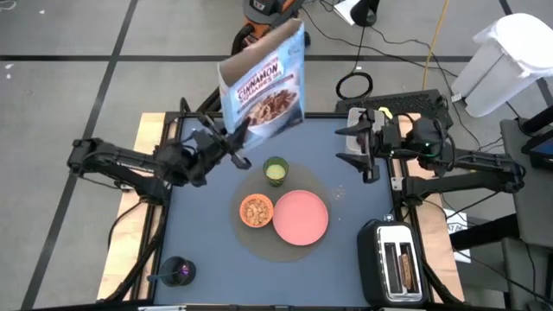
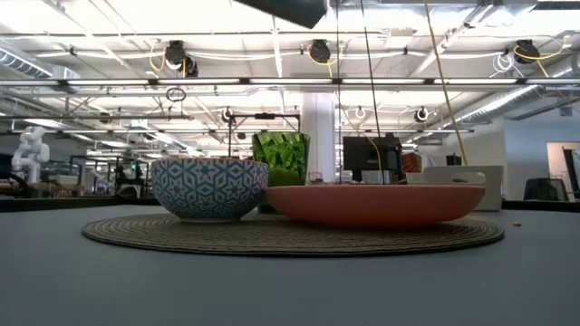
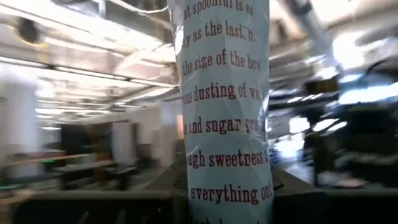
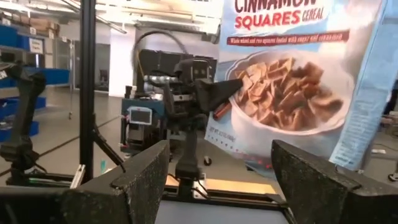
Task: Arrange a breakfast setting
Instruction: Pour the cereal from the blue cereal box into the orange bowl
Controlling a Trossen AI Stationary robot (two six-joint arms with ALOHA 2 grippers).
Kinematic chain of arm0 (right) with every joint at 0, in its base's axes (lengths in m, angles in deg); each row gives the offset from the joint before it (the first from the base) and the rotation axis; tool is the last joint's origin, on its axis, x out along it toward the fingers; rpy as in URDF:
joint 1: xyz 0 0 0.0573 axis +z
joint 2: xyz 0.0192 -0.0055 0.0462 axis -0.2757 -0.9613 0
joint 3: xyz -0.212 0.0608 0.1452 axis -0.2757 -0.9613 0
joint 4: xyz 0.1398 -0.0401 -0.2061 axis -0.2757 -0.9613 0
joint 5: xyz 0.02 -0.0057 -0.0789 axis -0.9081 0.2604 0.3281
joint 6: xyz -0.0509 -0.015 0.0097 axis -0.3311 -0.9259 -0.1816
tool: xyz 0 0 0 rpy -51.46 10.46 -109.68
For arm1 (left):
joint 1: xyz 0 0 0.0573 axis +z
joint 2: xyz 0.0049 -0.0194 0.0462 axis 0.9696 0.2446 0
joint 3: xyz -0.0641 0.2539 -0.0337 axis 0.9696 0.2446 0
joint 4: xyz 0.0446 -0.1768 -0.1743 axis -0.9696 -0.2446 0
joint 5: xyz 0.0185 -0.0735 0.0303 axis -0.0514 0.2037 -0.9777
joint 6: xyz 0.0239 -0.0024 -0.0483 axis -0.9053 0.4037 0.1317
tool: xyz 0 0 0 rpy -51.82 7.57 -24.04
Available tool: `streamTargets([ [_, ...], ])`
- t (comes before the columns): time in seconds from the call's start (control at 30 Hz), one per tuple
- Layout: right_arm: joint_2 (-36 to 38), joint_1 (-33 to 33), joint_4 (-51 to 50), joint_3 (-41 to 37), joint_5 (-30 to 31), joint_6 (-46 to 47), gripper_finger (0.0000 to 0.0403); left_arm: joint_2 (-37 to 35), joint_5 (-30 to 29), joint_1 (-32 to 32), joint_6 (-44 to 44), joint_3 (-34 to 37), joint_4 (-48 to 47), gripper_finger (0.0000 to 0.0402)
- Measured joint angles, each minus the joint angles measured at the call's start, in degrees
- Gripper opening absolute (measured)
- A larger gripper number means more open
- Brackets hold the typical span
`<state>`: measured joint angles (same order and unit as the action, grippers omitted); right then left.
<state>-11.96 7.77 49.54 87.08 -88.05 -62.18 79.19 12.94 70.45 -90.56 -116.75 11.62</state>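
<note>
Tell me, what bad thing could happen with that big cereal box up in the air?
The left claw pinches the cereal box only by a lower corner, so it might slip and fall. It hangs high above the green cup, which could get knocked over. Cereal might also spill beside the cereal-filled bowl; a few crumbs already lie near the pink plate.

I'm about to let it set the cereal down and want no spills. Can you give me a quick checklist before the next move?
1. Left gripper shut on the cereal box: ok, box held up.
2. Bowl filled: ok, cereal shows inside.
3. Stray cereal: not ok, crumbs lie on the table beside the mat.
4. Right gripper out of the way: ok, open at the table's right rear.
5. Plate and cup upright on the mat: ok.
6. Box top closed: not ok, it is open.
</note>
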Motion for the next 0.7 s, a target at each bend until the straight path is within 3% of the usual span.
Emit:
streamTargets([
  [0.33,0.72,-0.02,-2.12,0.0,0.34,0.01,0.0274,-0.8,-21.25,0.9,-17.1,0.18,-0.34,0.0071],
  [0.7,0.66,-0.02,-2.4,0.0,0.36,0.01,0.0274,-0.77,-23.6,8.0,-5.21,13.23,-0.72,0.0071],
])
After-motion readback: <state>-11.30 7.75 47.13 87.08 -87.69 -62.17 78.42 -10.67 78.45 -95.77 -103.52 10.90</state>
